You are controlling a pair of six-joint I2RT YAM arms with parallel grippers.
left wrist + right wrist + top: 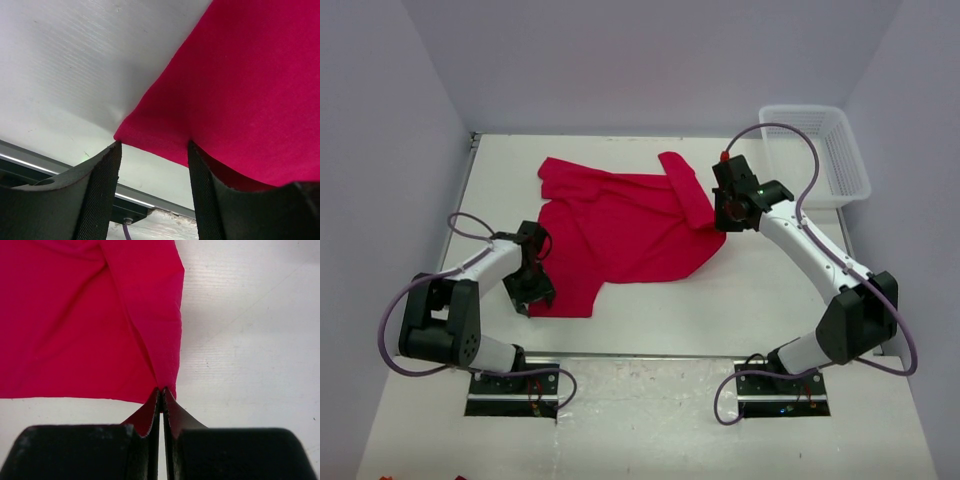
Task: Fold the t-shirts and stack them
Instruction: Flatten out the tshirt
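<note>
Under observation: plain bright red short-sleeved cloth t-shirt (620, 235), spread open across the middle of the flat white table (660, 320). Not yet folded. Wrinkles across the body, and a sleeve or flap doubled over along the far right side.

Judged light, thin and limp, with no stiffness to hold a shape. Likely to drape and sag from any held point, and to drag on the tabletop rather than slide cleanly. Not fragile. Best taken at hem corners or edges, two points well apart, to keep a fold line taut. A single mid-panel pinch would probably bunch it.

At the near left corner: left gripper (154, 146), black fingers spread, one on each side of the cloth corner, with the corner between them and not clamped.

At the right edge: right gripper (162, 392), fingers pressed together, pinching a thin fold of the red edge at the very tips. Shallow bite, judged prone to slip under a hard pull.

Further out: white plastic mesh basket (855, 165) at the far right corner of the table, apart from the t-shirt. Only one shirt in view; stacking not yet begun.
</note>
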